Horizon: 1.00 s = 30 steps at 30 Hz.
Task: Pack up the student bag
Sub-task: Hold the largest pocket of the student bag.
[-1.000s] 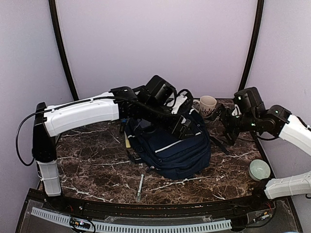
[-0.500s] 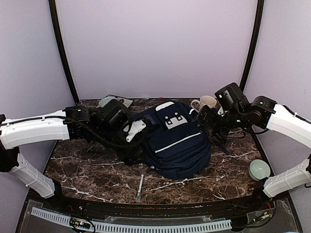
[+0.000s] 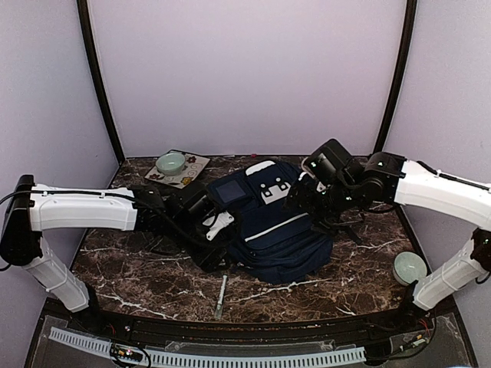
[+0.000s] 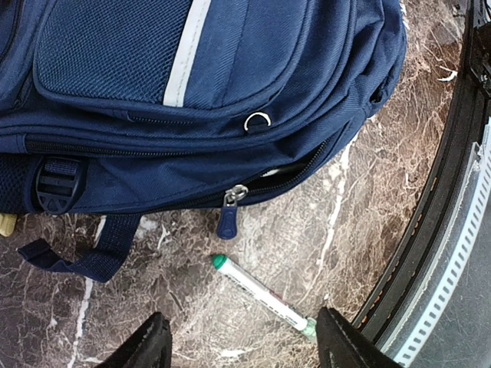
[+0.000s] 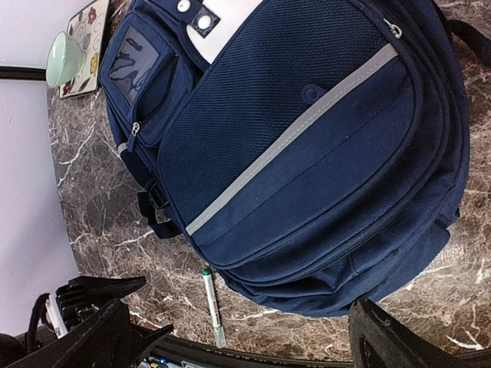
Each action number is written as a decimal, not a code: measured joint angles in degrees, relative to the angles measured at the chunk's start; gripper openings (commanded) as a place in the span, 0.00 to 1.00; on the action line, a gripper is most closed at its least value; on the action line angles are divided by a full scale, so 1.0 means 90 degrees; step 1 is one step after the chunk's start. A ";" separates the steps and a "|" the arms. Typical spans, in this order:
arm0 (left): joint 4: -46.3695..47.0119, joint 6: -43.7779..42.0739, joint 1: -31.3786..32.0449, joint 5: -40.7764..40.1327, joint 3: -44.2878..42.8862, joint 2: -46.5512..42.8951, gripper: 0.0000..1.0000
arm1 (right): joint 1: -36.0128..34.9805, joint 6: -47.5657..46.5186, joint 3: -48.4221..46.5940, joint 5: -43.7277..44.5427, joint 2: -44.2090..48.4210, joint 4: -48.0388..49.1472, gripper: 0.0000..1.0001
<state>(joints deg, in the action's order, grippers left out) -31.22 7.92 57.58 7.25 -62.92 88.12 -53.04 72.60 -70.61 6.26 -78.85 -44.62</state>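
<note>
student bag [image 3: 276, 230]: lying flat, front up, mid-counter [image 3: 130, 268], a bit toward the right edge; biggest item in view.
bag opening: side zip only part-way undone, with a narrow dark slit by the zip pull [image 4: 229, 218]; the other pockets look shut.
pen [image 4: 265, 295]: white barrel, green cap, flat on the counter just beside the bag's near side, between the bag and the near edge. Not touching the bag.
left end effector [image 4: 242, 341]: fingers apart with nothing between them, low over the counter near the pen and zip pull.
right end effector [image 5: 249, 326]: jaws spread wide and empty, hanging above the bag's right side, not touching it.
other items: tray [image 3: 196, 165] with a green bowl [image 3: 170, 162] at the far-left corner; small pale cup [image 3: 409, 267] by the right edge.
step in hand (guess): left arm lining up on the bag's zip pull, to open the bag further.
how to do it well: turn the wrist so the fingers close across the zip pull, not along it. Centre on the pull, away from the pen. Drop until the fingertips reach the pull, since it hangs low on the bag's side.
risks: the small pull may slide out of the fingers. The loose strap [image 4: 107, 245] and pen lie close by, so keep the fingers clear of them.
after the grasp: the slit looks too narrow for an easy drop. The right arm is probably needed to hold the bag as the zip opens.
</note>
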 measured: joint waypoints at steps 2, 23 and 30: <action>0.0087 -0.0044 -0.0049 0.0104 0.0087 0.0000 0.67 | -0.0129 0.0002 -0.0148 0.0039 -0.0126 -0.0075 1.00; 0.1314 -0.0423 -0.0073 0.0461 0.0733 0.0695 0.54 | -0.0454 0.0306 -0.0226 0.0109 -0.0435 -0.0289 1.00; 0.1566 -0.0529 -0.0073 0.0481 0.0736 0.0872 0.33 | -0.0457 0.0308 -0.0187 0.0044 -0.0478 -0.0291 1.00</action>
<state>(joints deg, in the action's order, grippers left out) -17.12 3.16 56.93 11.57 -56.29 95.96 -57.14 75.37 -72.29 6.66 -83.15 -47.24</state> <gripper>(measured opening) 0.411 0.996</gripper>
